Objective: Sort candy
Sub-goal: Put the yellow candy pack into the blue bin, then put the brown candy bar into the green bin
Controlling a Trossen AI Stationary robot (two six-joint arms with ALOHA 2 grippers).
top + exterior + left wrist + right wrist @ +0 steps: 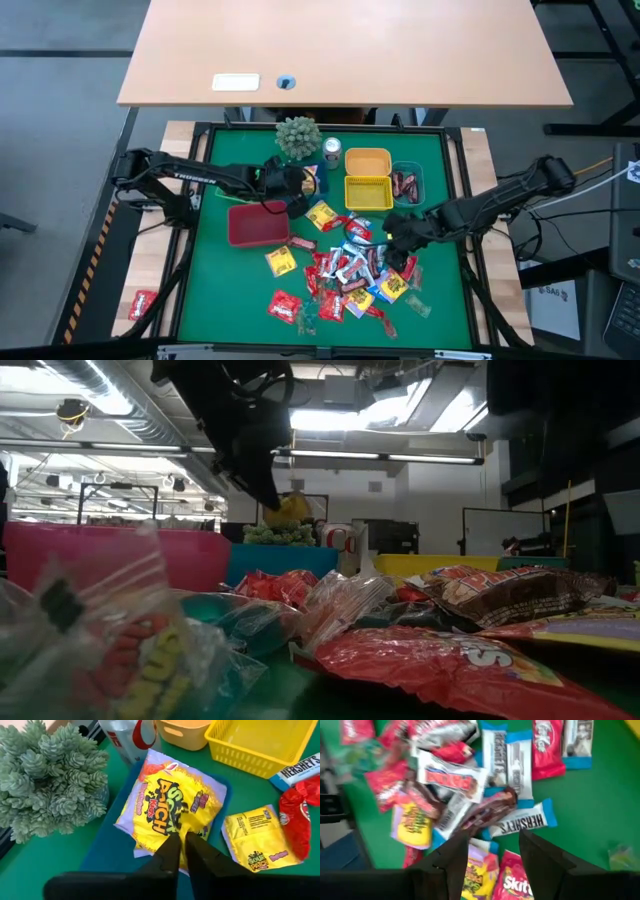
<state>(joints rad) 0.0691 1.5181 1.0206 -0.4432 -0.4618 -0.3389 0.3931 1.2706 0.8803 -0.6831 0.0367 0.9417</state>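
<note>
Candy [167, 807], a yellow pack, seemingly pinched by left gripper [182, 840] over blue bin [107, 852]; release next. Right gripper [492, 837] spread above the pile.

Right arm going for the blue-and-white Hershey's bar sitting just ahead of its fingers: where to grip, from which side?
Judging by its pose, come straight down on the Hershey's bar and pinch across its narrow width, mid-length. It lies flat on the green mat with one blue end free; the other end runs under the brown-wrapped candy, so a grip nearer the free end looks cleaner. The right gripper stands open above it.
</note>
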